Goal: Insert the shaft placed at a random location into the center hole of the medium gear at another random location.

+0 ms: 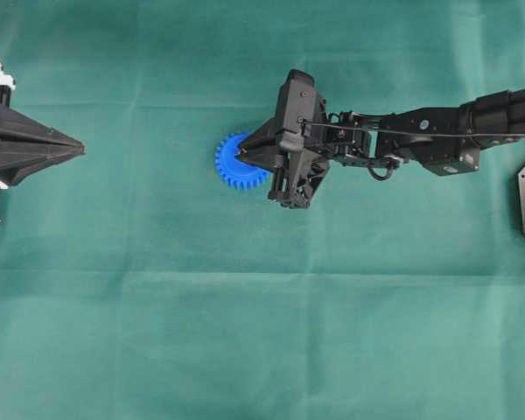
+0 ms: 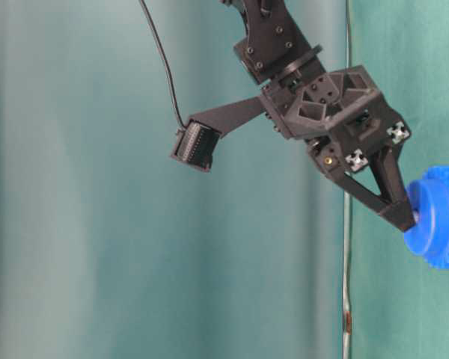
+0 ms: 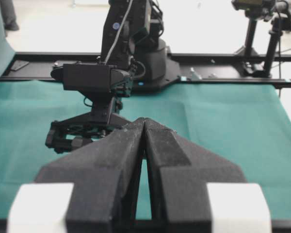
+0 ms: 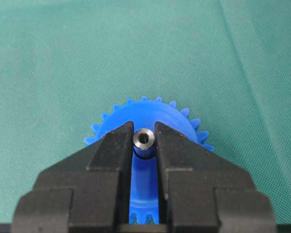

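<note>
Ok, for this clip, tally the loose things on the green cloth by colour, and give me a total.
Blue: 1, the medium gear, lying flat on the cloth.
Silvery-grey: 1, the shaft, pinched in the right pincer over the gear's middle.
Total: 2.

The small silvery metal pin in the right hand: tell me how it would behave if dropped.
The small silvery metal pin looks round and smooth, so it would probably roll. Its shiny surface suggests it may slip between the right hand's fingertips. It seems stiff, unlikely to bend against the bright blue plastic gear.
</note>
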Controlling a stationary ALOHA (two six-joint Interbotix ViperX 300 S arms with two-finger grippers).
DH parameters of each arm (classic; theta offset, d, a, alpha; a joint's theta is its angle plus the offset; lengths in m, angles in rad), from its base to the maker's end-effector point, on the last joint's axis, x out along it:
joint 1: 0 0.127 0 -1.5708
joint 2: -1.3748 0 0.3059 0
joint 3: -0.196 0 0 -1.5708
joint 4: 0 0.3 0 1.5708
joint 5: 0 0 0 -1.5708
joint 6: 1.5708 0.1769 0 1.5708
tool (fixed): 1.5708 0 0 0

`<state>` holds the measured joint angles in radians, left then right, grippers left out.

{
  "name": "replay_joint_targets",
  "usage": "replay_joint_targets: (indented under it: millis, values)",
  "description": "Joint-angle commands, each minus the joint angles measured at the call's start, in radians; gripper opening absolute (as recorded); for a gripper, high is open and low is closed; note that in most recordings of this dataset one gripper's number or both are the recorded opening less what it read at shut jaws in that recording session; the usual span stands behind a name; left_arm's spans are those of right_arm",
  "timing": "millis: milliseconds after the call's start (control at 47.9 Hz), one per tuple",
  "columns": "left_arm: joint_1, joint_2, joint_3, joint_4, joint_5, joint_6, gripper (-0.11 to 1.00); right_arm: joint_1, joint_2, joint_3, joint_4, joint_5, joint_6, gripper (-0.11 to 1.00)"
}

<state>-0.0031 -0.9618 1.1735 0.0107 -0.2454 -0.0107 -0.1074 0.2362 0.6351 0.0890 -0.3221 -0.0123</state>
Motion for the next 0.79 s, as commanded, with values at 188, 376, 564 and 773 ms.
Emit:
replay_joint_targets:
  millis: [188, 376, 564, 773]
  values:
    - [-0.002, 0.008, -0.023, 0.003, -0.005, -0.002, 0.0, 0.006, -0.015, -0.015, 0.002, 0.003, 0.009, 0.17]
    - [-0.002, 0.009, -0.023, 0.003, -0.006, -0.002, 0.0, 0.006, -0.015, -0.018, 0.002, 0.002, 0.009, 0.57]
    - [-0.002, 0.009, -0.023, 0.003, -0.005, -0.002, 0.0, 0.009, -0.032, -0.017, 0.002, 0.003, 0.009, 0.68]
    - [-0.002, 0.006, -0.021, 0.003, -0.005, -0.002, 0.0, 0.009, -0.106, 0.003, 0.002, 0.023, 0.008, 0.68]
